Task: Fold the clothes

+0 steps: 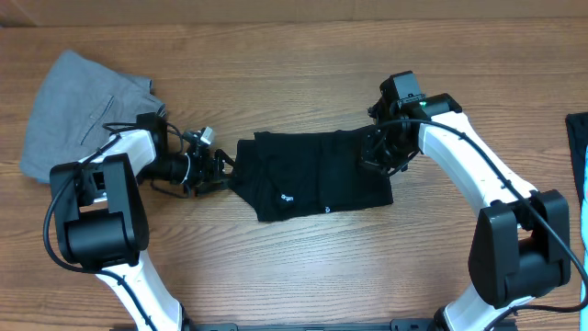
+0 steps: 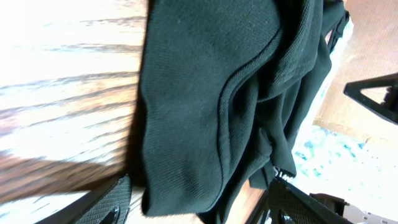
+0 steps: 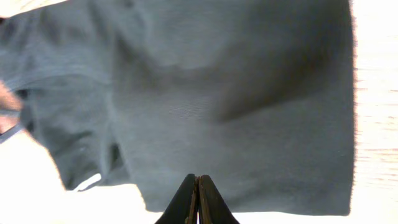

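The clothes (image 1: 312,175) are a black garment lying bunched flat at the table's middle, with small white prints near its front edge. My left gripper (image 1: 219,173) is at its left edge. In the left wrist view the gripper (image 2: 199,202) stands open, and the folded hem of the clothes (image 2: 205,93) hangs between the two fingers (image 2: 112,202) without being pinched. My right gripper (image 1: 375,152) is over the garment's right end. In the right wrist view its tips (image 3: 198,180) are pressed together above the clothes (image 3: 217,93), with no cloth visible between them.
Light grey folded trousers (image 1: 78,110) lie at the back left, just behind the left arm. A dark item (image 1: 579,156) shows at the right edge of the table. Bare wood (image 1: 303,267) lies in front of the garment.
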You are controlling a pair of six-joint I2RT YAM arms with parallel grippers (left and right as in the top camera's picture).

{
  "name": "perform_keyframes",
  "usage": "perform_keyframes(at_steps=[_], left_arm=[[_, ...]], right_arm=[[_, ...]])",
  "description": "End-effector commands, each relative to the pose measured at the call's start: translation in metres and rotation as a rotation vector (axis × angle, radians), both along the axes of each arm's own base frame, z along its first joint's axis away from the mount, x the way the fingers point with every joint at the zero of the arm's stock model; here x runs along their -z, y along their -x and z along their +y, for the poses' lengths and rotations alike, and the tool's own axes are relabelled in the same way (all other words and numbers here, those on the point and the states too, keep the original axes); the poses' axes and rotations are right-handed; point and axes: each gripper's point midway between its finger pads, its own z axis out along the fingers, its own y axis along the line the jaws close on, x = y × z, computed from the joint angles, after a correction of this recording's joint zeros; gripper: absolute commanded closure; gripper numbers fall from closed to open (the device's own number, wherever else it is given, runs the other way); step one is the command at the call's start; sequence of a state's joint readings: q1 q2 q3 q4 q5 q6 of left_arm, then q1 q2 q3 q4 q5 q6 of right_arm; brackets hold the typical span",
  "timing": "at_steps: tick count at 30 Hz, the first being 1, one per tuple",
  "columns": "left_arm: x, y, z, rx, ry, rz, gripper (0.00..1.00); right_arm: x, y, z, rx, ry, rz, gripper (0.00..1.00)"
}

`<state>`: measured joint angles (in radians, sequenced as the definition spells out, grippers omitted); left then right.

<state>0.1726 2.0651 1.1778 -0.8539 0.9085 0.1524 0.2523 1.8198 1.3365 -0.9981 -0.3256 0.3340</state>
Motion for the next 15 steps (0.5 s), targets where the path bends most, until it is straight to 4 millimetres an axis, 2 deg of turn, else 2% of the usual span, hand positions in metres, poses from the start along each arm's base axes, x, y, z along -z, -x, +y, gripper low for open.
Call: perform_keyframes(at_steps=[1,5,9,15], left_arm=[[0.059,0.036,0.026,0.099,-0.233,0.114,0.25],[0.066,0.039,0.018,0.164,-0.3,0.104,0.25],[0.073,0.035,0.009,0.176,-0.365,0.107,0.25],[0.073,0.024,-0.02,0.169,-0.351,0.07,0.25]], right_arm=[[0.017,0.005,-0.009,0.042,0.063,0.026,0.96],[0.04,0.013,-0.01,0.06,0.063,0.066,0.96],[0.053,0.023,-0.009,0.057,0.053,0.097,0.96],[0.054,0.024,-0.01,0.057,0.054,0.1,0.96]])
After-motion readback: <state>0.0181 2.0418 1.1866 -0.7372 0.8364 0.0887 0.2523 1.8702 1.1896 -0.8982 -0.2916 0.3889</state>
